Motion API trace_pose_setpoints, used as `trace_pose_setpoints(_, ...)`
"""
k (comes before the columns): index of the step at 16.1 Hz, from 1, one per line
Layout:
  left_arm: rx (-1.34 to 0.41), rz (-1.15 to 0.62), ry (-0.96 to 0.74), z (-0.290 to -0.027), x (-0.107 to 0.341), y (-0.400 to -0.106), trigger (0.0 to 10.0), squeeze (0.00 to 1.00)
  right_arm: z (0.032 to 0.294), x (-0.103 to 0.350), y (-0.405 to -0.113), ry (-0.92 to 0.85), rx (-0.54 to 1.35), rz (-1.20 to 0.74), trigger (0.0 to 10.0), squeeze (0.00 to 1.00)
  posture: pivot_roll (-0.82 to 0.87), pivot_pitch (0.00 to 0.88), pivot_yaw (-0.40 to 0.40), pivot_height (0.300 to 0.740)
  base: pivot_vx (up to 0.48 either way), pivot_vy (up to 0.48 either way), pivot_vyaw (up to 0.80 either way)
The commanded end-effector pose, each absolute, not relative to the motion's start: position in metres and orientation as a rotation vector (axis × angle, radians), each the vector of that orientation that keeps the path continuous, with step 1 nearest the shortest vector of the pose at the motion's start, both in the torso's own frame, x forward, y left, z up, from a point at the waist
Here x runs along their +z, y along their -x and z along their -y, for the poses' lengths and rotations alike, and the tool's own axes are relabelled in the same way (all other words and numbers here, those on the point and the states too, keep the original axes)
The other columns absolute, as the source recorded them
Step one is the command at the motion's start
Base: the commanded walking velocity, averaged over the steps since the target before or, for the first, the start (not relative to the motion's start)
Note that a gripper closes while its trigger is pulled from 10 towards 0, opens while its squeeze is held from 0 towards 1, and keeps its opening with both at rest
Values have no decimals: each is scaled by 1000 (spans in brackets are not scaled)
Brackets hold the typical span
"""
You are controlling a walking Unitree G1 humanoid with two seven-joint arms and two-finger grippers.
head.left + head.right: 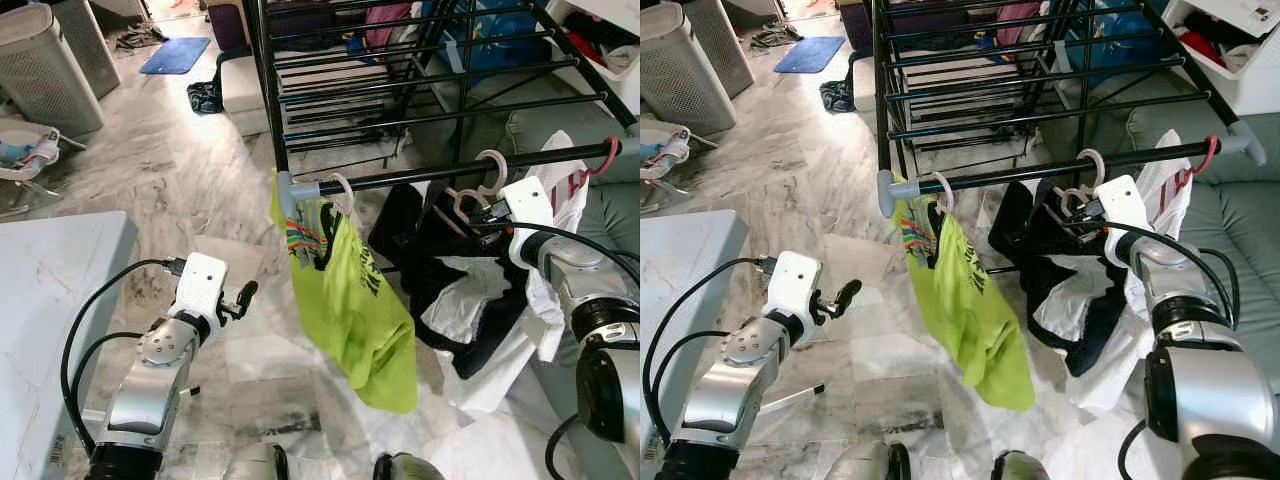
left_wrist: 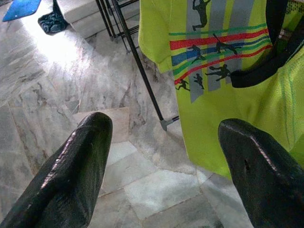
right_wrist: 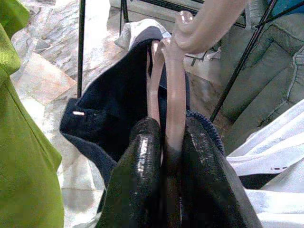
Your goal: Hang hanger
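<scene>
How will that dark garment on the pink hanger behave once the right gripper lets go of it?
The dark garment sags in loose folds, so it is probably floppy and will swing. The pink hanger, pinched by the right gripper, looks thin and smooth, so it may slide along the rack's bar. Its hook seems to sit over that bar.

Bright daylight, glare on marble floor, sharp views, soft shadows
</scene>
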State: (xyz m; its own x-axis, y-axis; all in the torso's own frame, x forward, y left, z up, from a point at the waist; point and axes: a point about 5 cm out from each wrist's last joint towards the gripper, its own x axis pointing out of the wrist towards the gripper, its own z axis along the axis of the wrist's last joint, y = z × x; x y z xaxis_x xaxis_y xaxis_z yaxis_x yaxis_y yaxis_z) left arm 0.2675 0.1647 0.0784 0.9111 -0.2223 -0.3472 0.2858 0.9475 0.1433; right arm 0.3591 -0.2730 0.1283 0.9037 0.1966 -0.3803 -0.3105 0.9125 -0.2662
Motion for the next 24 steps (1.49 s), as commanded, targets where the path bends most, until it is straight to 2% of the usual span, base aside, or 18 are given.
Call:
trace_pose_setpoints(1,-264,-335,-199,-165,80,-266,10000,0,269,127,-360,323,275,-354,0,0,103,93,81,740,0,0,0)
trace_pose_setpoints(6,-265,-331,-182,-162,79,-269,10000,0,266,120,-358,263,242,-310,0,0,99,80,61,740,0,0,0)
trace_pose_setpoints(12,-240,-285,-135,-149,78,-274,10000,0,251,104,-342,103,86,-105,0,0,51,31,32,740,0,0,0)
trace_pose_setpoints(14,-236,-264,-122,-146,80,-278,10000,0,240,91,-327,49,39,-74,3882,0,39,24,24,740,0,0,0)
trace_pose_setpoints(15,-240,-250,-116,-144,82,-279,10000,0,231,86,-317,75,56,-49,10000,0,34,25,23,740,0,0,0)
trace_pose_setpoints(16,-239,-240,-119,-142,82,-281,10000,0,223,79,-301,68,13,-30,10000,0,23,27,21,740,0,0,0)
trace_pose_setpoints(20,-248,-241,-119,-135,79,-283,10000,0,214,69,-274,85,-82,-57,10000,0,1,31,14,740,0,0,0)
trace_pose_setpoints(23,-239,-239,-112,-134,78,-285,10000,0,222,83,-275,189,-137,-1,10000,0,-5,30,10,740,0,0,0)
trace_pose_setpoints(24,-235,-239,-110,-134,77,-285,10000,0,227,85,-280,175,-146,-18,10000,0,-4,30,7,740,0,0,0)
